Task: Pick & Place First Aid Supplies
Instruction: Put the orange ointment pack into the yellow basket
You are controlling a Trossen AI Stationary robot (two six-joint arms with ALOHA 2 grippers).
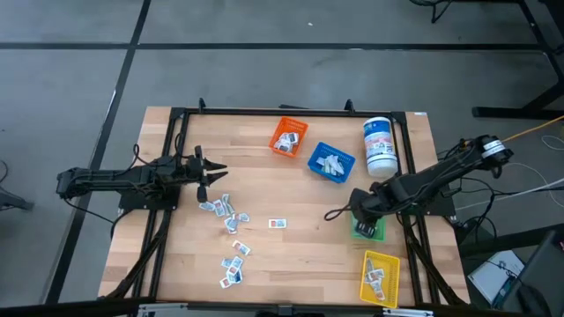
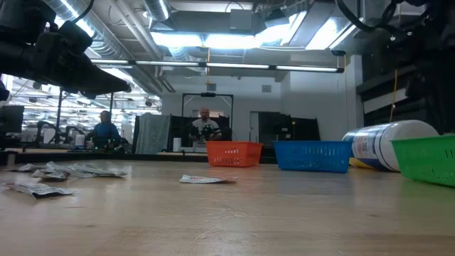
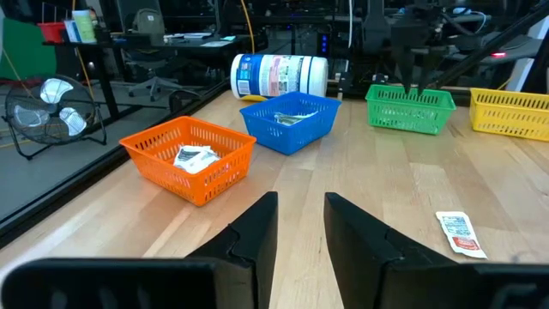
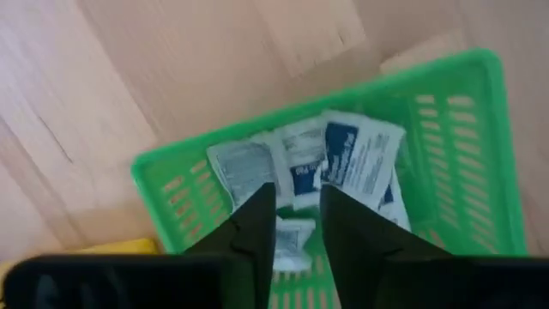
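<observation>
The first aid supplies are small white packets. Several lie loose on the wooden table (image 1: pixel 291 255), in a cluster (image 1: pixel 225 216), another group (image 1: pixel 233 269) and a single one (image 1: pixel 278 224). More lie inside the green bin (image 4: pixel 480 64), among them a blue-printed packet (image 4: pixel 360 159). My right gripper (image 4: pixel 298 232) points down over the green bin (image 1: pixel 374 232), its fingers apart, holding nothing; a packet (image 4: pixel 292 240) lies in the bin below the gap. My left gripper (image 3: pixel 300 215) waits open at the table's left (image 1: pixel 216 172), pointing level across it.
An orange bin (image 1: pixel 287 136) and a blue bin (image 1: pixel 330 162) with packets stand at the far middle. A tall white canister (image 1: pixel 380 145) lies at the far right, and a yellow bin (image 1: pixel 380 275) with packets at the near right. People show in the room behind.
</observation>
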